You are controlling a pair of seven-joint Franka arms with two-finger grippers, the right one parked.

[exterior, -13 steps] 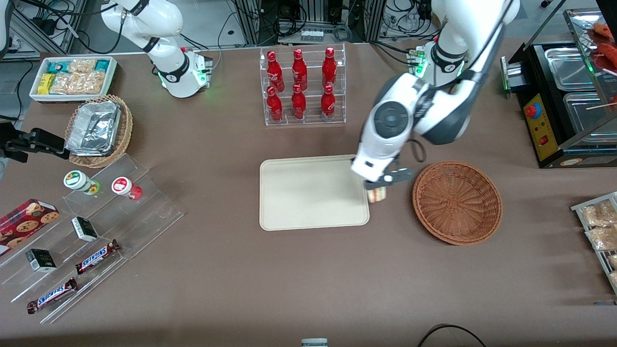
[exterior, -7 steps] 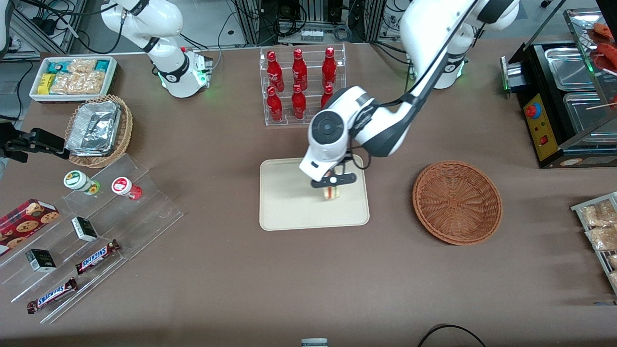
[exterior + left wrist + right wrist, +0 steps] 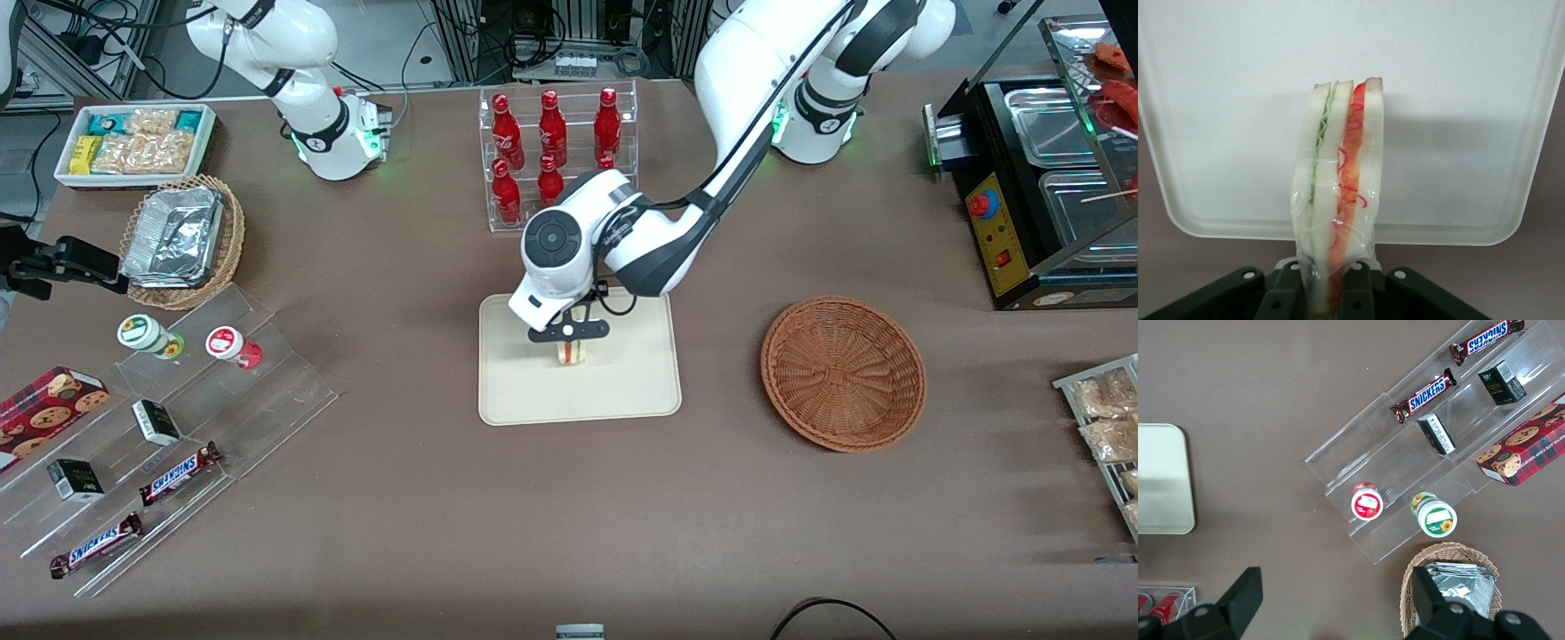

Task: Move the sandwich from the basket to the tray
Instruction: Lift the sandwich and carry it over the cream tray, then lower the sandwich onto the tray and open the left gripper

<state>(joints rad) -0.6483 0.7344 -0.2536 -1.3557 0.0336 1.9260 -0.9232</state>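
My left gripper (image 3: 571,345) hangs over the middle of the cream tray (image 3: 516,391) and is shut on the sandwich (image 3: 572,353). The wrist view shows the wrapped sandwich (image 3: 1341,180) standing on edge between the two fingers (image 3: 1286,293), with green and red filling lines running along its cut side and the tray (image 3: 1218,100) beneath it. I cannot tell whether the sandwich touches the tray. The reddish-brown wicker basket (image 3: 843,373) sits beside the tray toward the working arm's end of the table and holds nothing.
A clear rack of red bottles (image 3: 558,160) stands farther from the front camera than the tray, close to the arm's elbow. Toward the parked arm's end are a tan basket with foil containers (image 3: 182,238), a clear stepped display with snacks (image 3: 169,427) and a white bin (image 3: 133,142).
The left arm has carried the sandwich from the tray's edge nearest the basket across to the tray's middle, and the gripper has stayed shut on it.
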